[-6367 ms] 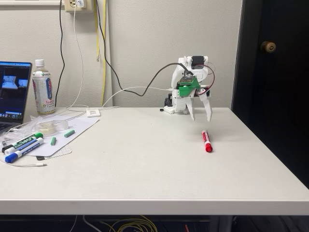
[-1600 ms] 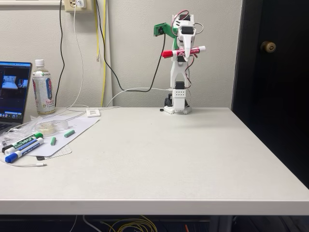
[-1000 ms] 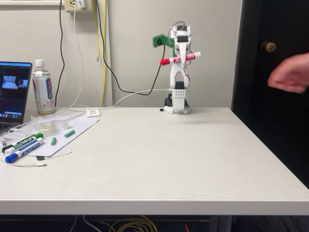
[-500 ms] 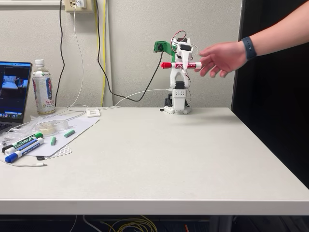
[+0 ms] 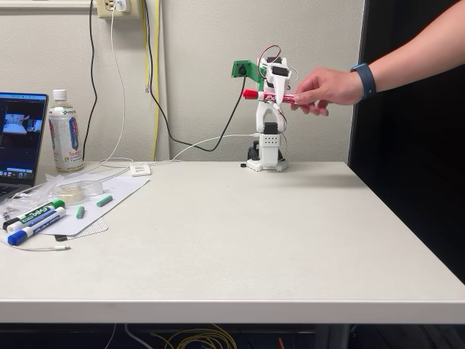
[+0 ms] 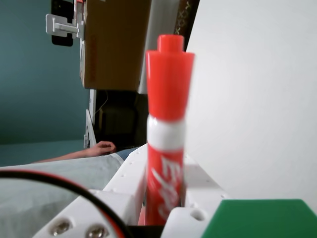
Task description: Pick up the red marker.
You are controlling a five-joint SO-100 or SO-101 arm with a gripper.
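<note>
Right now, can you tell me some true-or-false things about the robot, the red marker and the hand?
1. The short red-capped whiteboard marker is lying flat on the white table. False: it is held up in the air, well above the table.
2. The white two-finger gripper is shut on the marker. True.
3. A person's hand is on the marker's end, on the right in the fixed view. True.
4. The clear plastic drink bottle has tipped over. False: it stands upright beside the laptop.
5. The green-capped marker and the blue-capped marker lie side by side at the table's left in the fixed view. True.
</note>
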